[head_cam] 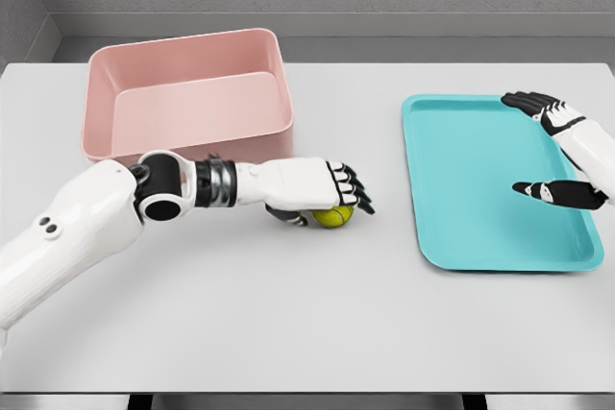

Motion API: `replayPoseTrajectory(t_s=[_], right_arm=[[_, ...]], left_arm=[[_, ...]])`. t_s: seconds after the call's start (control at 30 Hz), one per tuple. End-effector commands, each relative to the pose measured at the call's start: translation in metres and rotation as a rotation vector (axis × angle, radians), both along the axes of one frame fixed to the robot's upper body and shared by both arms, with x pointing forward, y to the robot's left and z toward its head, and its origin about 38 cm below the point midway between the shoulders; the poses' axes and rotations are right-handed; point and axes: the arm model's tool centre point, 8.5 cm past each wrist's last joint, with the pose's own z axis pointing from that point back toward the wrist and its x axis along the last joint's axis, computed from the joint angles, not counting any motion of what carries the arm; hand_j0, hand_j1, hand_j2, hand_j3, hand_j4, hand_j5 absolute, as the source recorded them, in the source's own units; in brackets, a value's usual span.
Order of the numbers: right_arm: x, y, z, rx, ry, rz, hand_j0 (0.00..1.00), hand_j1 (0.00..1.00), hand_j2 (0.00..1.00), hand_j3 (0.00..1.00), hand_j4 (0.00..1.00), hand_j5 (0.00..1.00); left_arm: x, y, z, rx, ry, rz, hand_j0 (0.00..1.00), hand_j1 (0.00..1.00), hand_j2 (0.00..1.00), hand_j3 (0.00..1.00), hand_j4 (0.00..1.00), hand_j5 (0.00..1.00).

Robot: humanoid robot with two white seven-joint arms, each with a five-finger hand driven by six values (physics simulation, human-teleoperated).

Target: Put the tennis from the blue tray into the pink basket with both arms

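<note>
A yellow-green tennis ball (333, 217) lies on the white table just in front of the pink basket (187, 93). My left hand (327, 201) reaches in from the left and covers the ball from above, fingers curled over it and thumb beneath. The blue tray (480, 237) sits at the right with nothing visible in it. My right hand (548, 146) hovers over the tray's right side, fingers spread and holding nothing.
The pink basket stands at the back left, its near wall close behind my left forearm (226, 182). The table's (307, 324) front edge runs along the bottom of the view. A grey wall rises behind the table.
</note>
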Motion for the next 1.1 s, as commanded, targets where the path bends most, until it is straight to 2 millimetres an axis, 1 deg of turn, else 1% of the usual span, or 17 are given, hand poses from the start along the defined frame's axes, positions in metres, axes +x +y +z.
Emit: replayPoseTrajectory(t_s=[0.0,0.03,0.17,0.4,0.63,0.93,1.07], right_arm=[[0.0,0.0,0.001,0.01,-0.002,0.0,1.0,1.0,1.0,1.0,1.0,1.0],[0.0,0.0,0.001,0.009,-0.003,0.0,1.0,1.0,1.0,1.0,1.0,1.0],[-0.001,-0.004,0.002,0.009,-0.006,-0.01,1.0,1.0,1.0,1.0,1.0,1.0],[-0.001,-0.004,0.002,0.009,-0.006,-0.01,1.0,1.0,1.0,1.0,1.0,1.0],[-0.001,-0.004,0.002,0.008,-0.006,-0.01,1.0,1.0,1.0,1.0,1.0,1.0],[-0.001,-0.004,0.003,0.009,-0.008,-0.01,1.0,1.0,1.0,1.0,1.0,1.0],[-0.001,-0.004,0.003,0.009,-0.008,-0.01,1.0,1.0,1.0,1.0,1.0,1.0]], left_arm=[[-0.001,-0.001,-0.002,0.004,0.01,-0.002,0.79,0.79,0.79,0.79,0.79,0.79],[-0.002,-0.001,-0.002,0.006,0.011,-0.004,0.76,0.76,0.76,0.76,0.76,0.76],[-0.002,-0.001,-0.004,0.019,0.016,-0.006,0.72,0.72,0.72,0.72,0.72,0.72],[-0.002,0.002,-0.007,0.047,0.028,-0.003,0.56,0.56,0.56,0.56,0.56,0.56],[-0.001,0.002,-0.004,0.043,0.022,-0.004,0.55,0.55,0.55,0.55,0.55,0.55],[0.005,0.004,0.007,0.046,-0.003,-0.003,0.55,0.55,0.55,0.55,0.55,0.55],[0.01,0.005,0.015,0.05,-0.022,-0.002,0.55,0.55,0.55,0.55,0.55,0.55]])
